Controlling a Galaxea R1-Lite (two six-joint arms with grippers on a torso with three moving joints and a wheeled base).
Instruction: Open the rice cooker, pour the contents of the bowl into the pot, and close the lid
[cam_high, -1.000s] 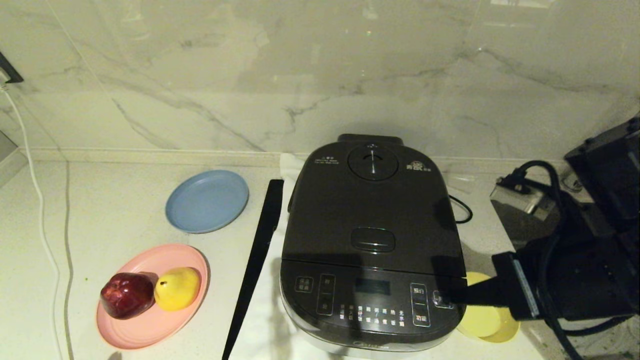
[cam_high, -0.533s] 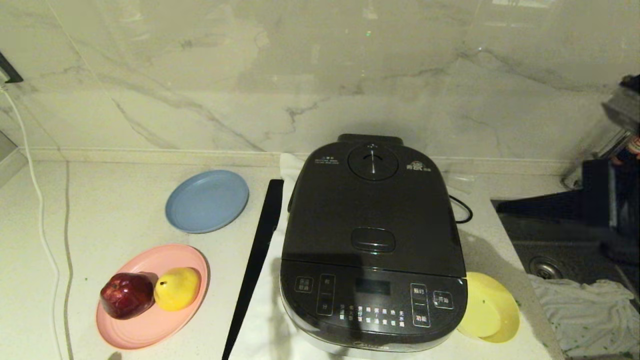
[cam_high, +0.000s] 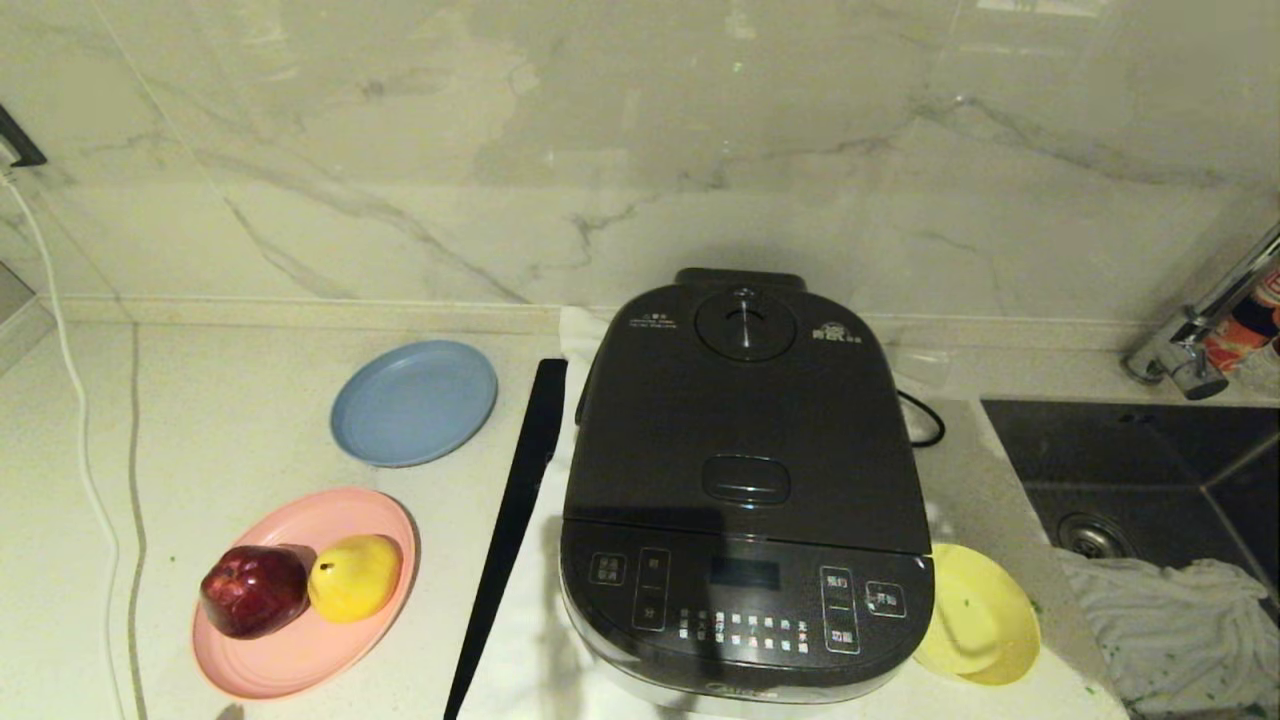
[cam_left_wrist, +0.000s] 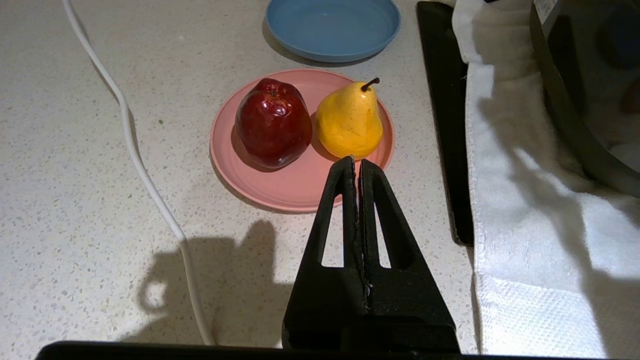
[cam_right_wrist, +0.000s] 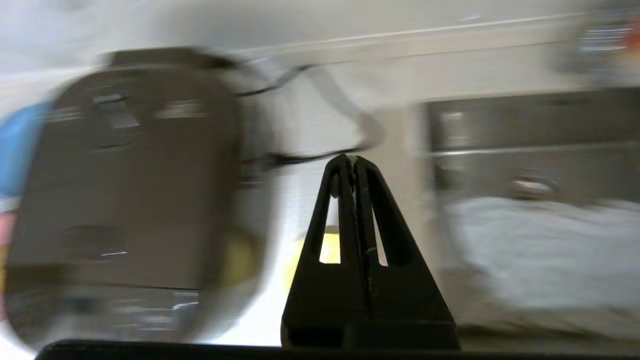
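Two tools pinched together, empty: left tool (cam_left_wrist: 356, 161) near pink plate (cam_left_wrist: 280, 185); right tool (cam_right_wrist: 350, 160) beside rice cooker (cam_high: 745, 480).

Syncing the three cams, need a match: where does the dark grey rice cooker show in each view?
Head view: the dark grey rice cooker with the white-button front panel sits centre, lid shut, control panel toward the bottom edge.
Left wrist view: only a curved sliver of its dark side at the upper right corner.
Right wrist view: blurred, filling the left half.
Shared landmark: the flat round blue plate, beside the cooker in all three views.
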